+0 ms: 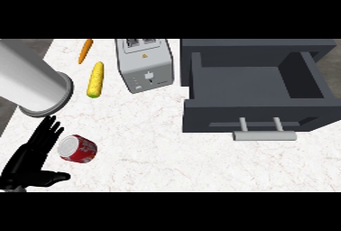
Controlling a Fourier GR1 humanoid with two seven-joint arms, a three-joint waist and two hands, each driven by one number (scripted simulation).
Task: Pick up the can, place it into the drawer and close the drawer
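A red and white can (78, 149) stands upright on the marbled counter at the lower left. My left hand (28, 160) is right beside it on the left. Its fingers are straight and point away from me, and its thumb sticks out to the right below the can. The fingertips (52, 128) are close to the can's silver end, and I cannot tell whether they touch. The dark grey drawer (256, 110) stands pulled open at the right with nothing inside, and its silver handle (264, 135) faces me. My right hand does not show.
A grey cylinder stands in the upper left corner. A silver toaster (145, 63) stands at the back middle. A corn cob (96, 80) and a carrot (85, 50) lie to its left. The counter's left edge (8, 119) runs close to my hand.
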